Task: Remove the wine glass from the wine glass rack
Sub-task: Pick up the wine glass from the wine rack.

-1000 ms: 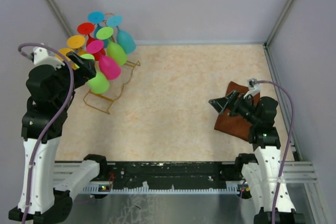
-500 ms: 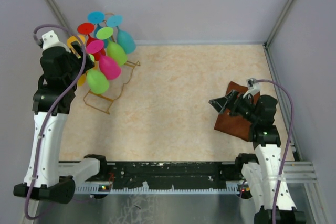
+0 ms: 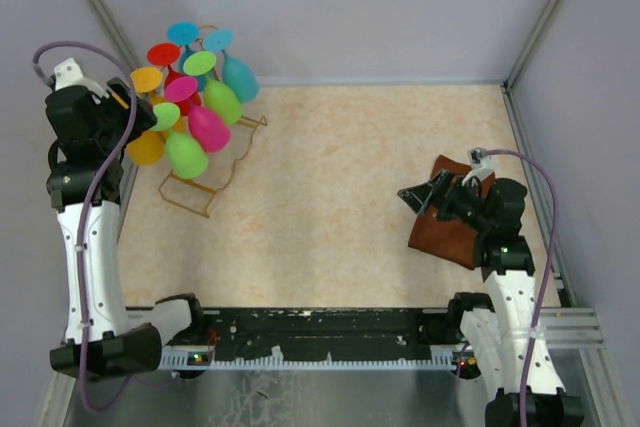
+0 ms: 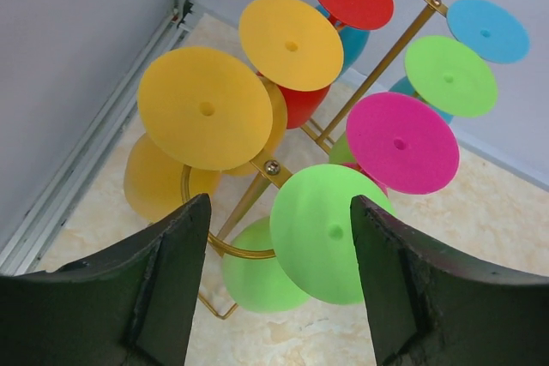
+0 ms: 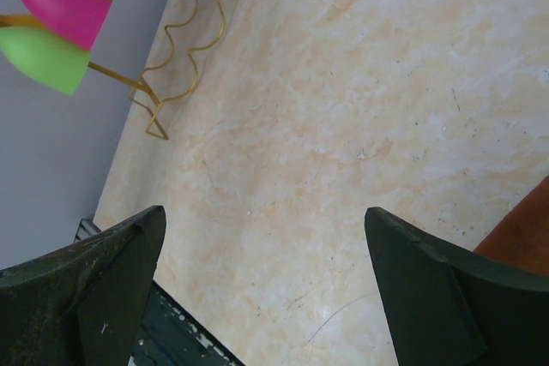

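Note:
The golden wire wine glass rack stands at the far left with several coloured wine glasses hanging on it, feet outward. My left gripper is closing but still empty, just left of the rack and touching nothing. In the left wrist view its jaws frame the lime green glass's foot and a golden rack arm, with yellow and pink feet beyond. My right gripper is open and empty over the table at the right; it also shows in the right wrist view.
A brown cloth lies under the right arm. Grey walls close in the left, back and right sides, and the rack stands near the back left corner. The rack's wavy base shows far off in the right wrist view.
My left arm has moved down and to the left, its gripper now closing at the lime green glass's foot. The right arm has not moved.

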Controlling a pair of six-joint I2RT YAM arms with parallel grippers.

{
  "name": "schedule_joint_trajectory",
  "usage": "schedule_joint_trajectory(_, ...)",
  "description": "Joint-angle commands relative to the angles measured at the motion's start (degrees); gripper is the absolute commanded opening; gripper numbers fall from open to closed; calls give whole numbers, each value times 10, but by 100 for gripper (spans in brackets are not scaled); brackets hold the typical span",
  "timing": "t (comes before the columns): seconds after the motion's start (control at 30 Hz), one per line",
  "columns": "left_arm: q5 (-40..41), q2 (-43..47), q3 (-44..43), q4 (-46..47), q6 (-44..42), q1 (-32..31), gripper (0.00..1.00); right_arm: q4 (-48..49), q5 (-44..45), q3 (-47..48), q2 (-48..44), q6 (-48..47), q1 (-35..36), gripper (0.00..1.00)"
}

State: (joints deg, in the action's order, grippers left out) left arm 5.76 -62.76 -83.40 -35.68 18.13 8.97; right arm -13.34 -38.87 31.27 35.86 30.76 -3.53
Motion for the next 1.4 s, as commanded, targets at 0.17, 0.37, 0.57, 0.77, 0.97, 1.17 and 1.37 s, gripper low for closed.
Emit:
schedule_joint_trajectory(0.17,-130,6,33,48,29,51,60,25,1,20,10,-6,0,99)
schedule_joint_trajectory(0.37,-149,8,50,55,37,59,55,30,0,20,13,-2,0,99)
schedule_joint_trajectory(0.57,-148,20,75,76,58,67,50,28,0,23,11,-2,0,99)
schedule_joint_trajectory(0.77,-153,29,88,86,79,70,44,28,2,23,12,-3,0,99)
schedule_joint_trajectory(0.97,-164,31,97,88,92,71,42,30,2,22,15,-2,0,99)
schedule_joint_trajectory(1.17,-178,33,108,97,108,72,40,28,1,22,14,-1,0,99)
schedule_joint_trajectory(1.37,-179,35,118,104,121,74,36,26,3,22,13,-2,0,99)
